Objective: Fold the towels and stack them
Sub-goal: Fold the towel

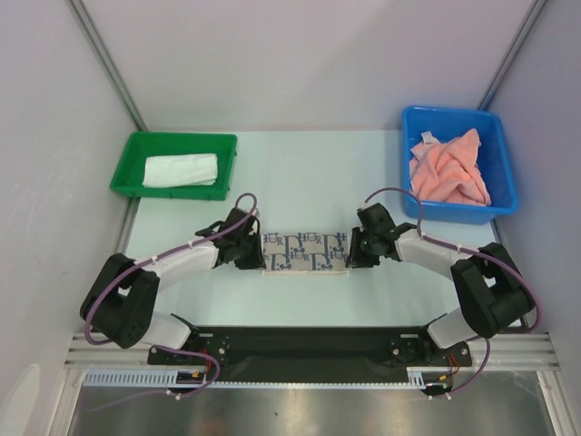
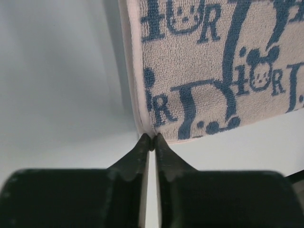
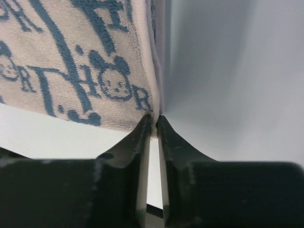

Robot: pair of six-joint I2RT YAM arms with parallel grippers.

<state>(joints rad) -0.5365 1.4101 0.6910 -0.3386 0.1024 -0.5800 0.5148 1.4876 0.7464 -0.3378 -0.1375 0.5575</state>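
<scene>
Robot at the bench: the left arm (image 1: 172, 263) and right arm (image 1: 436, 250) wear white shells between black joints, with bulky black housings at the elbows. A purple cable (image 1: 243, 199) runs along each arm. Both arms are bolted to a black base plate (image 1: 309, 343) on a silver frame (image 1: 536, 345). The left gripper (image 2: 152, 139) and right gripper (image 3: 154, 121) end in matte black, wedge-shaped fingers.

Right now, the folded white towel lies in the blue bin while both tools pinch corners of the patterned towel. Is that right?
No. The top view shows the white towel in the green tray; the blue bin holds pink towels. The rest stands: the left tool and right tool each pinch a corner of the patterned towel.
</scene>
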